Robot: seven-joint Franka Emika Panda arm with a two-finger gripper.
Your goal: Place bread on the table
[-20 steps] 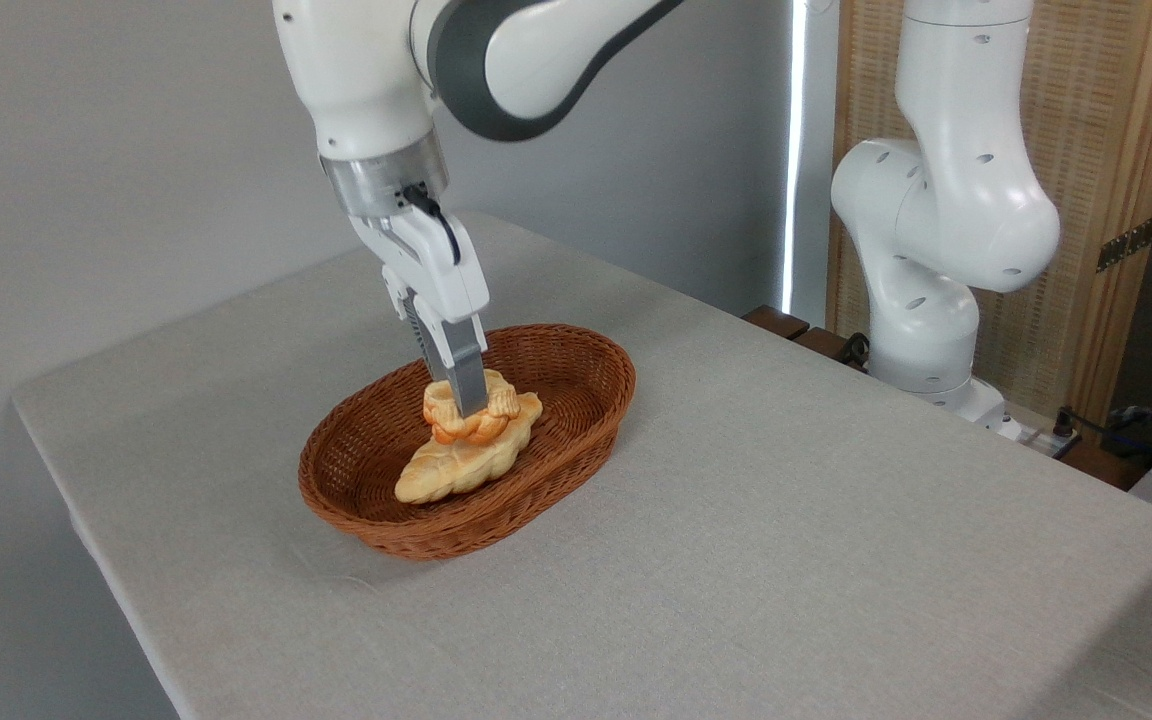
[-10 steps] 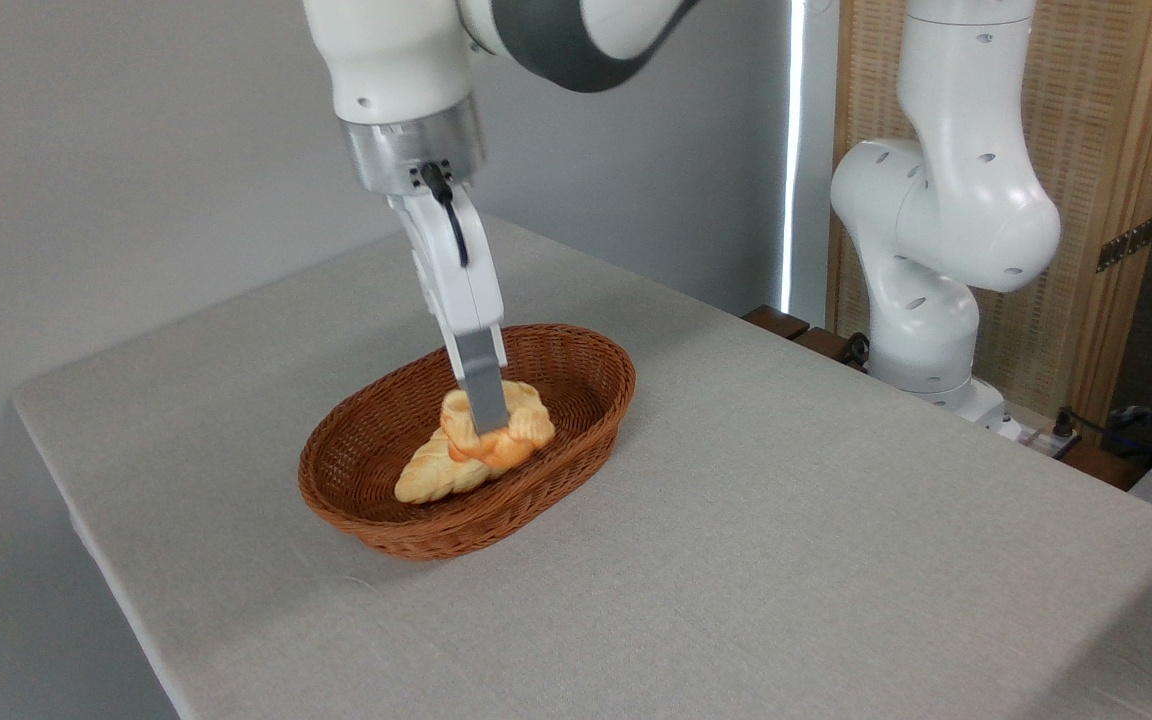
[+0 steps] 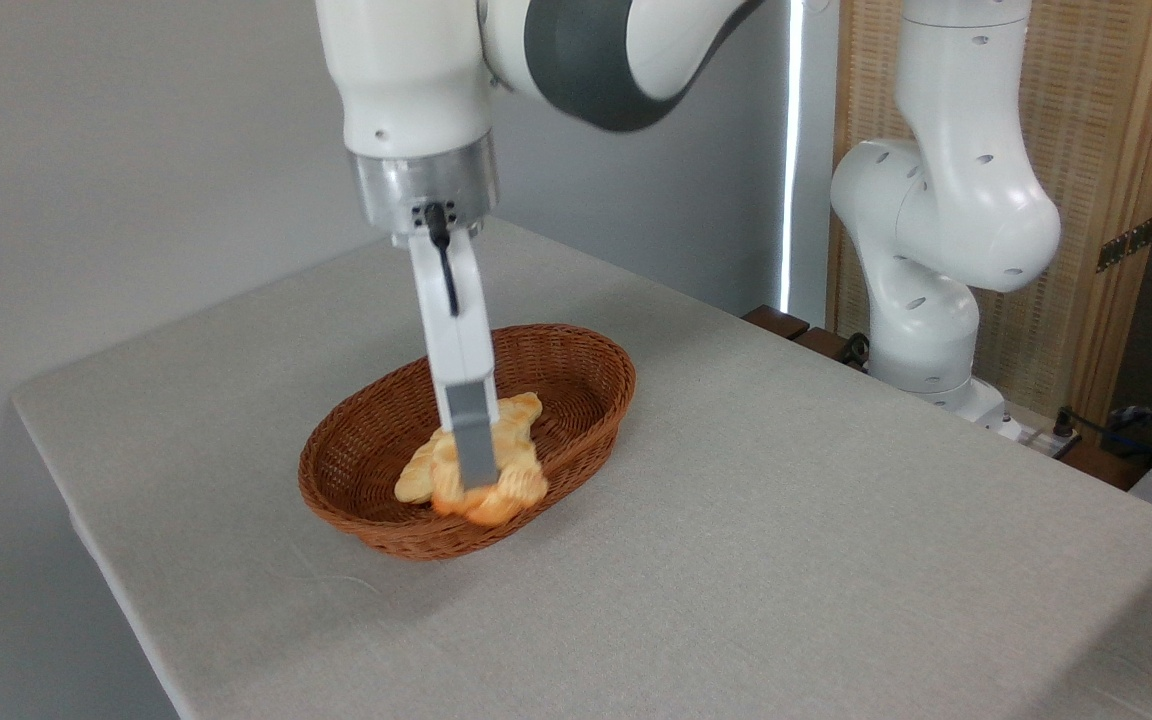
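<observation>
The bread, a small orange-golden knotted bun, hangs just above the near rim of the brown wicker basket. My gripper is shut on the bun from above; one grey finger crosses its front and the other finger is hidden behind it. The table, covered with a light grey cloth, lies under the basket and spreads to the right and front.
A longer, paler braided loaf lies in the basket behind the bun, partly hidden. A second white robot arm stands at the table's far right edge. A wood and wicker screen stands behind it.
The bun has been lifted off the braided loaf and carried toward the basket's near rim, held by my gripper, which also moved slightly right.
</observation>
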